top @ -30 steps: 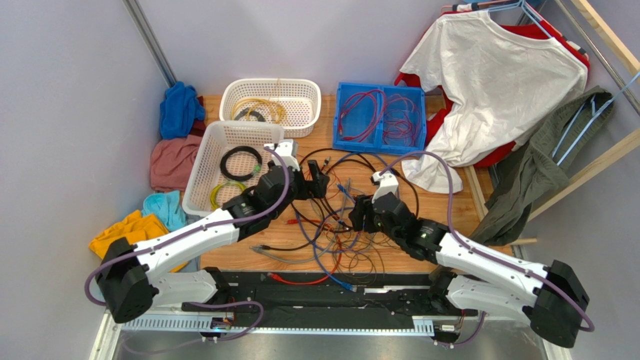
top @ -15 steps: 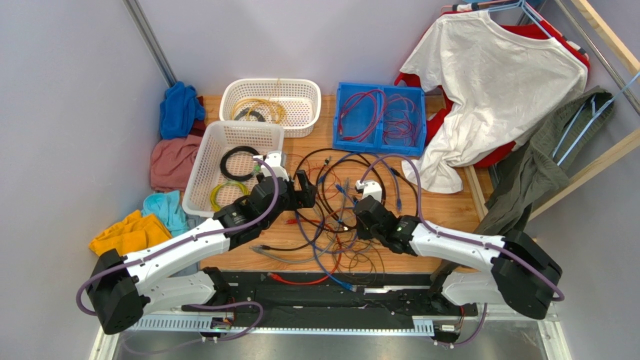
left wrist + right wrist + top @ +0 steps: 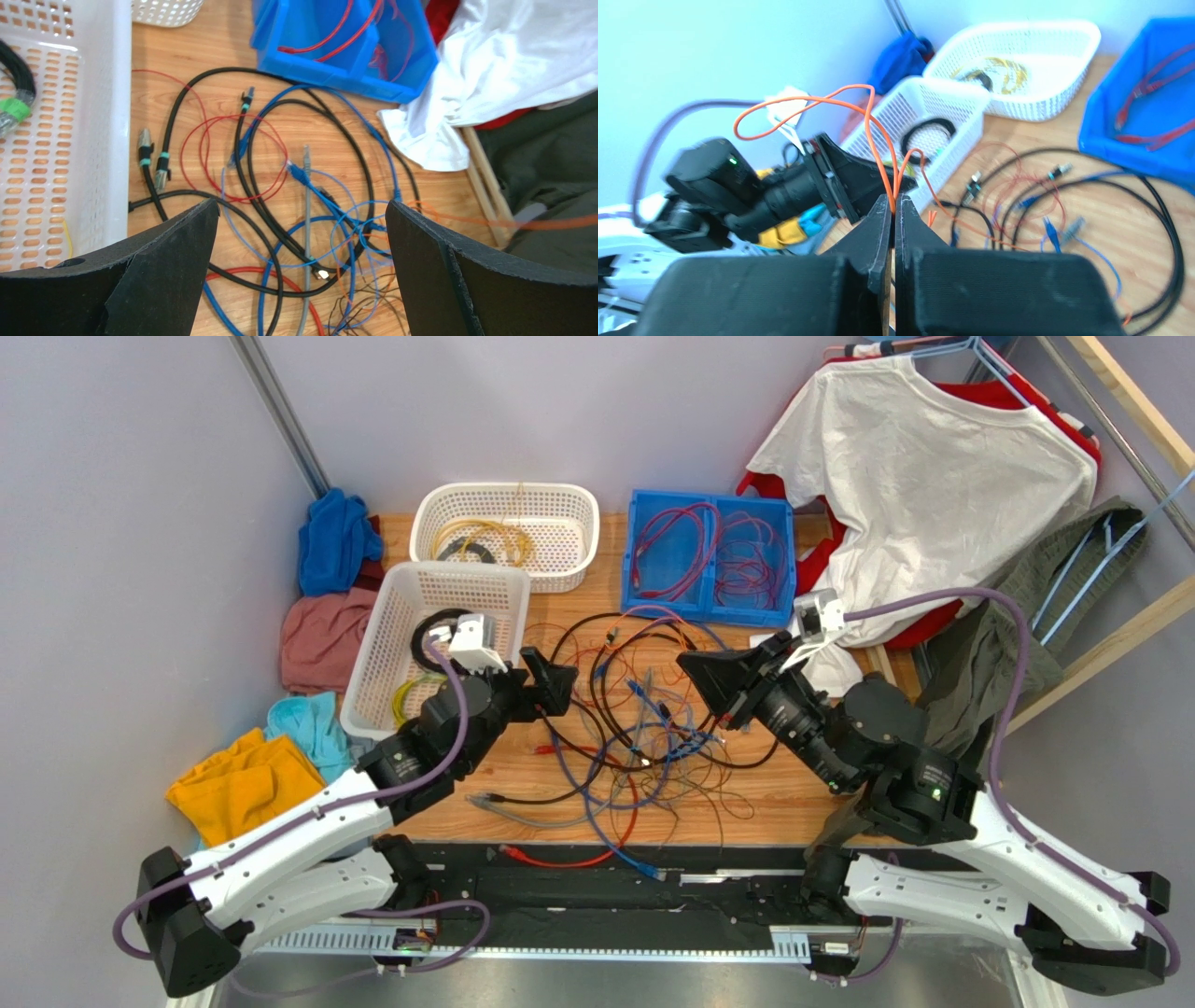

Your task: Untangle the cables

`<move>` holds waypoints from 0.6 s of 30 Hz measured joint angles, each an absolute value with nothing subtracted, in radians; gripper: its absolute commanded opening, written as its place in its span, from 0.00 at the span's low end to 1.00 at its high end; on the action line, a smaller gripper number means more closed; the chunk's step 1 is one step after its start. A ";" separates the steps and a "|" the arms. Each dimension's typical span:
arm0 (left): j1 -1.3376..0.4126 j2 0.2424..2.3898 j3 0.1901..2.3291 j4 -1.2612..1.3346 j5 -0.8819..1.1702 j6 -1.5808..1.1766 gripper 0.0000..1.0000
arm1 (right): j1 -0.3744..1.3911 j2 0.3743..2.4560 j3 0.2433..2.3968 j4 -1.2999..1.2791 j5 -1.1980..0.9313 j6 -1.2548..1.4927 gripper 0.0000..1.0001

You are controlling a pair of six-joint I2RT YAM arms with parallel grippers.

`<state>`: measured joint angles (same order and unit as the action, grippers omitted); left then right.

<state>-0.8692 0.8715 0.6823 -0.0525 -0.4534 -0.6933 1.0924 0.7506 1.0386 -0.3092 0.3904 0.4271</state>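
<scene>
Top view: over the last second the right gripper (image 3: 697, 676) has risen off the wooden worktop (image 3: 613, 605) and turned. The left gripper (image 3: 550, 682) has backed toward the white plastic basket (image 3: 379, 637). The tangle of thin red, black, blue and orange cables (image 3: 631, 749) lies between them.

Left wrist view: the left gripper (image 3: 300, 206) is spread wide above the tangle (image 3: 295, 189).

Right wrist view: the right gripper (image 3: 892, 203) is pressed together, pinching a thin orange wire (image 3: 808, 103) that loops above it.

A robot lab cell: two arms (image 3: 323, 812) bolted at 6 o'clock on the desk (image 3: 613, 595), bare grey walls (image 3: 561, 406), plastic baskets (image 3: 505, 493) at 12.
</scene>
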 measured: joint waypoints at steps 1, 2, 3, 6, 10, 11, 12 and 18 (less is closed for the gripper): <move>-0.869 0.857 0.672 -0.037 -0.448 -0.690 0.97 | 1.093 0.747 1.055 -0.310 0.382 0.421 0.00; -0.869 0.831 0.650 -0.007 -0.432 -0.684 0.97 | 1.093 0.746 1.064 -0.310 0.372 0.417 0.00; -0.869 0.814 0.636 0.010 -0.422 -0.678 0.98 | 1.093 0.746 1.066 -0.314 0.363 0.414 0.00; -0.869 0.759 0.577 0.115 -0.353 -0.645 0.98 | 1.093 0.751 1.065 -0.339 0.346 0.410 0.00; -0.869 0.730 0.502 0.313 -0.212 -0.585 0.98 | 1.093 0.758 1.061 -0.361 0.323 0.406 0.00; -0.869 0.735 0.486 0.371 -0.178 -0.572 0.98 | 1.093 0.757 1.061 -0.361 0.318 0.405 0.00; -0.869 0.743 0.474 0.422 -0.150 -0.562 0.98 | 1.093 0.757 1.061 -0.360 0.310 0.406 0.00; -0.869 0.880 0.453 0.673 0.023 -0.539 0.96 | 1.093 0.756 1.061 -0.361 0.258 0.411 0.00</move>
<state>-0.8692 0.8803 0.4530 0.6735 0.0231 -0.5388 1.0927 0.7555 1.0615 -0.3607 0.2584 0.4114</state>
